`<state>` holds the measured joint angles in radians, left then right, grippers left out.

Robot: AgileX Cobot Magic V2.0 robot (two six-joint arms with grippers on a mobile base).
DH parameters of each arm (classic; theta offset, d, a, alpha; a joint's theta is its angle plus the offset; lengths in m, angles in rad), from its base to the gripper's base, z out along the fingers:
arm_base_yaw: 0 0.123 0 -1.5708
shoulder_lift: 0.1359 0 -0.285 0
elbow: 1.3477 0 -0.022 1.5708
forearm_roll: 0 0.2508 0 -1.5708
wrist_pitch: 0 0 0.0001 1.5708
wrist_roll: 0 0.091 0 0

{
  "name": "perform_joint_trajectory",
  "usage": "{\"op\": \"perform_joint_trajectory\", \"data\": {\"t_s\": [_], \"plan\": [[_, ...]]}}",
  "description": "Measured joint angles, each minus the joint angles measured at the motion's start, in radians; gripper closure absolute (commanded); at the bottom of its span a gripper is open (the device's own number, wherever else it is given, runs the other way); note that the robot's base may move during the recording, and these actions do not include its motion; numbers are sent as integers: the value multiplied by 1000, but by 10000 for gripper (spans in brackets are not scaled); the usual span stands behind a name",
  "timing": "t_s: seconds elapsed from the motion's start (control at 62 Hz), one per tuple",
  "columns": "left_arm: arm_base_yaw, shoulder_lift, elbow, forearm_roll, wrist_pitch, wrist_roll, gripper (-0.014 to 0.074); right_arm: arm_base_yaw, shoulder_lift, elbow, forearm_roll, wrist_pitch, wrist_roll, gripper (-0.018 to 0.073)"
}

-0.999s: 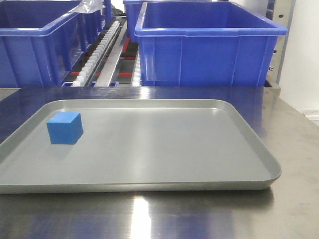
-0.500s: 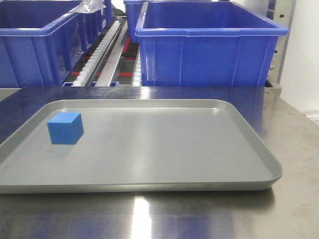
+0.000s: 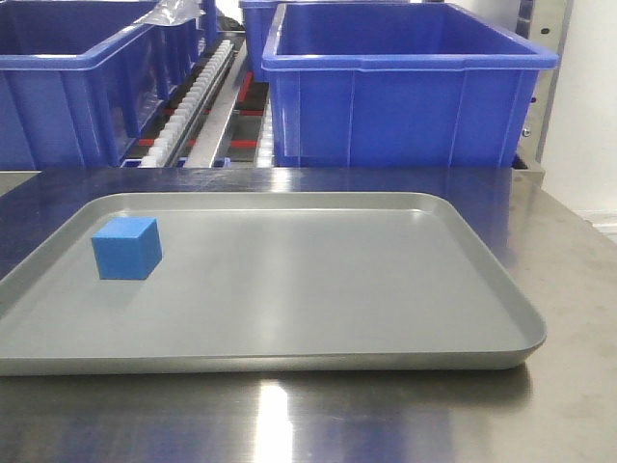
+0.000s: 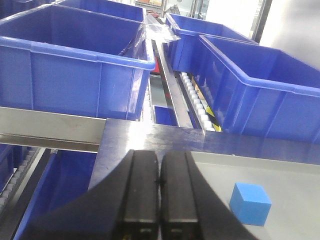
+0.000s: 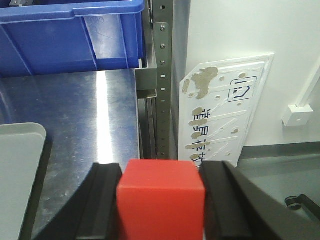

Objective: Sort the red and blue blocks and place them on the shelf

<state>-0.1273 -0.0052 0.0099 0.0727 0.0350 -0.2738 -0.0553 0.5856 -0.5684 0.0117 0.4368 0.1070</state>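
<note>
Holding the red block (image 5: 160, 192) clamped tight, the right gripper (image 5: 161, 212) hangs off the right edge of the tray (image 3: 337, 289). On the tray's left side sits the blue block (image 3: 126, 248), and off that side the left gripper (image 4: 159, 190) is pinched closed, empty. Looks like red's mid-transfer; next it needs carrying to the shelf (image 3: 207, 92) behind the tray

The front view sits high over the tabletop (image 3: 578, 386), looking down at a slant across the grey tray (image 3: 289, 362) toward the blue bins (image 3: 405, 106). The left wrist view looks forward over its jaws, sharing the tray's corner and blue block (image 3: 126, 248). The right wrist view, close behind the red block (image 5: 161, 200), faces the tabletop's right end.
</note>
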Motion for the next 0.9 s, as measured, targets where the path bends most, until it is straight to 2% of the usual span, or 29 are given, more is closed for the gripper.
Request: {"op": "perform_joint_trajectory", "data": {"t_s": [0.629,0.757,0.903], "plan": [[0,0,0,0,0,0,467,0,0,0,0,0,0,501],[0,0,0,34,0,0,467,0,0,0,0,0,0,501],[0,89,-76,12,71,0,467,0,0,0,0,0,0,501]]}}
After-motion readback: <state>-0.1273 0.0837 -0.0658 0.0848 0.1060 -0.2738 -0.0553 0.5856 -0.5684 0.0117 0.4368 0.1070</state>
